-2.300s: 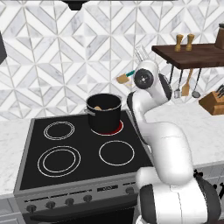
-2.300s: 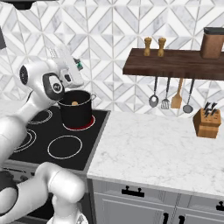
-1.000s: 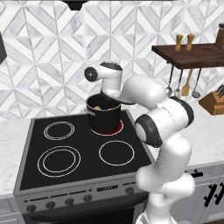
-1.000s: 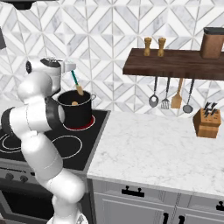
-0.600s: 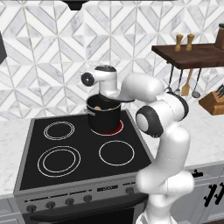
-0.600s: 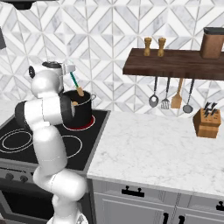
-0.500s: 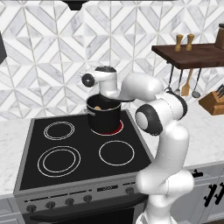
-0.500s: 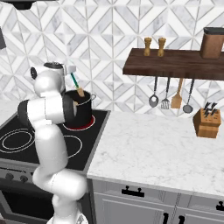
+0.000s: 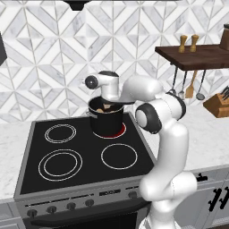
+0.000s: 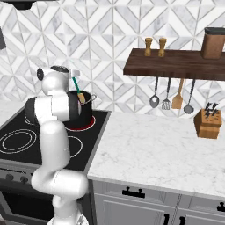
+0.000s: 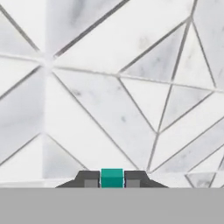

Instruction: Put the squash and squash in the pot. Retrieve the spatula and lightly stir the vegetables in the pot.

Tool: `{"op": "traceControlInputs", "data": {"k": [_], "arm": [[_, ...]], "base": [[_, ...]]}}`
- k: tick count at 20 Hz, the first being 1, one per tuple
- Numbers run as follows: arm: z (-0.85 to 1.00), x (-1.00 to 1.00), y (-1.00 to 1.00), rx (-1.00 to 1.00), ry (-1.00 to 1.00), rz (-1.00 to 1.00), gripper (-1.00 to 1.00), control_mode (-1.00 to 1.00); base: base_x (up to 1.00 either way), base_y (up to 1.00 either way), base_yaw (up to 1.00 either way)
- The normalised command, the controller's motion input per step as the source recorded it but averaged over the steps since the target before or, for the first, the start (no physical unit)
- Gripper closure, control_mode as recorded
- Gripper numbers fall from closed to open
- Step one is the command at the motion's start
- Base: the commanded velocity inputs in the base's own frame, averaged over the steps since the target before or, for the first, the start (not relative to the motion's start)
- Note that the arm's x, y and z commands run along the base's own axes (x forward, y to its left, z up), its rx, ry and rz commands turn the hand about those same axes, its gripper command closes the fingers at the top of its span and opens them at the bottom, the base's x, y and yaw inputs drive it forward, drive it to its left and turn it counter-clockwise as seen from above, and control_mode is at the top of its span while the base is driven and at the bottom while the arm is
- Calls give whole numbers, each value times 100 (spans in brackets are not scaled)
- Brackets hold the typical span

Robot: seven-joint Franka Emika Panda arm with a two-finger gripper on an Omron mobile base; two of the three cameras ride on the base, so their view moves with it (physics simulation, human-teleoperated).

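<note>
the spatula (image 10: 77,90) slants, teal handle up toward the wall tiles (image 11: 109,87), blade down in the pot (image 10: 84,112) on the stove's (image 9: 80,156) back-right burner. the gripper (image 11: 112,178) is clamped on its handle. tan squash (image 9: 106,108) lies inside.

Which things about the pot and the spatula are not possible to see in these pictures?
- Squash: left base view, tan shapes in the pot, partly covered by the hand; count unclear.
- Pot's left side: right base view, behind the arm.
- Jaws on the handle: hand view, cut off at the bottom.
</note>
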Motion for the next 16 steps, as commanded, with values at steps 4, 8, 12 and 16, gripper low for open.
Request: {"op": "traceControlInputs", "data": {"k": [4, 8, 12, 16], "arm": [[-49, 28, 0, 0, 17, 4, 100, -100], [-61, 12, 0, 0, 18, 4, 100, -100], [-62, 3, 0, 0, 17, 5, 100, -100], [-26, -2, 0, 0, 8, 4, 100, -100]], "base": [[0, 0, 0], [0, 0, 0], [0, 0, 0], [0, 0, 0]]}}
